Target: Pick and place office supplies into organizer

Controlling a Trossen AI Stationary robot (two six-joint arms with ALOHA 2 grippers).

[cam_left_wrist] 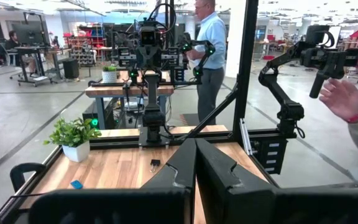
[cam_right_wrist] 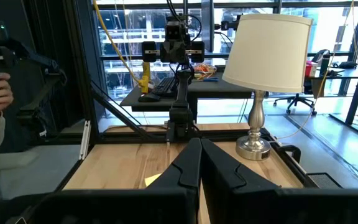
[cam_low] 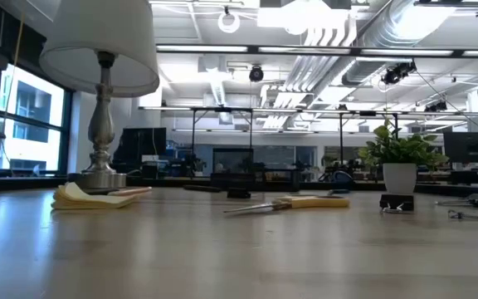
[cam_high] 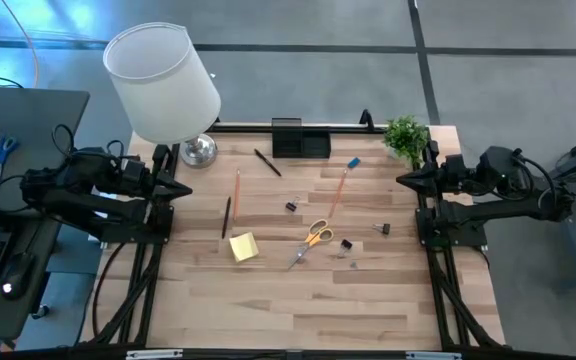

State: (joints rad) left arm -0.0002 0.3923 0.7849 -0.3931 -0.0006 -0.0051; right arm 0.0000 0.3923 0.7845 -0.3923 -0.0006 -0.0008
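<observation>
left tool [cam_high: 183, 187] and right tool [cam_high: 404, 180] both pressed together, parked at worktop [cam_high: 368, 300] sides | supplies scattered mid-worktop; black compartment organizer [cam_high: 298, 140] at far edge | risk: orange-handled scissors [cam_high: 313, 238] lie flat beside black binder clip [cam_high: 346, 244]; pinch may slip or nudge clip; white-shade lamp [cam_high: 163, 85] crowds left reach

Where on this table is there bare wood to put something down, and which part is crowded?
The near half of the table is bare, below the sticky-note pad and the orange-handled scissors. The far right is also free, between the blue eraser and the plant. The middle is crowded: pencils, pens, binder clips. The organizer and lamp occupy the far edge.
</observation>
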